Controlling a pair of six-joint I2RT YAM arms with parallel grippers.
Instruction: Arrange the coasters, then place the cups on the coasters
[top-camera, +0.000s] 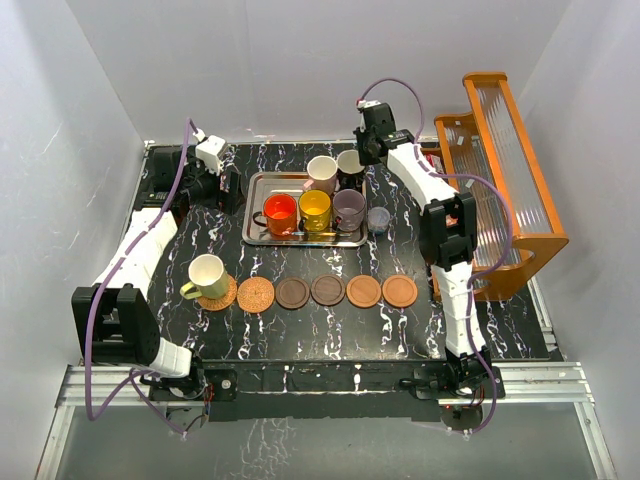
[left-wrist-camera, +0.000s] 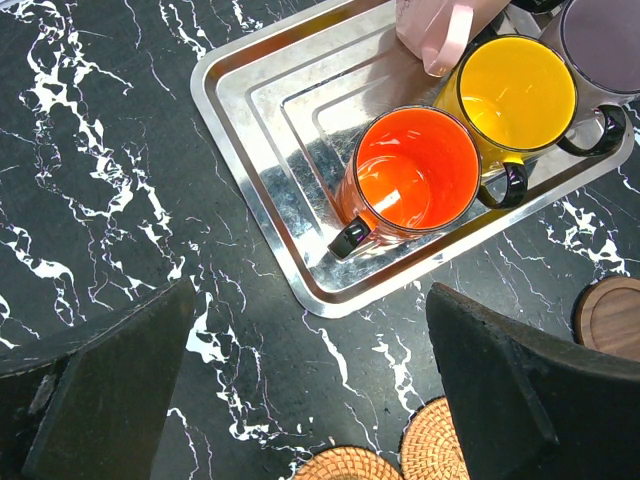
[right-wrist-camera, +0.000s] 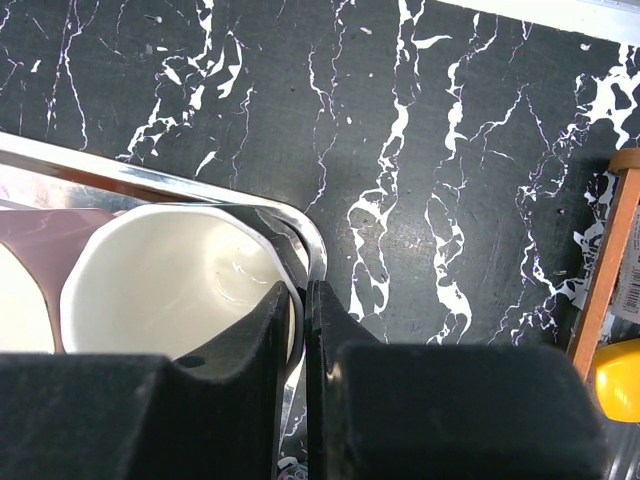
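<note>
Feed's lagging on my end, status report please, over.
Left gripper open, empty, by tray. Right gripper shut on rim of black cup, cup in tray. Pink cup tight alongside. Five coasters bare.

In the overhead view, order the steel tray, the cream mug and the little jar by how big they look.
Largest: steel tray.
Next: cream mug.
Smallest: little jar.
No close calls in this view.
</note>
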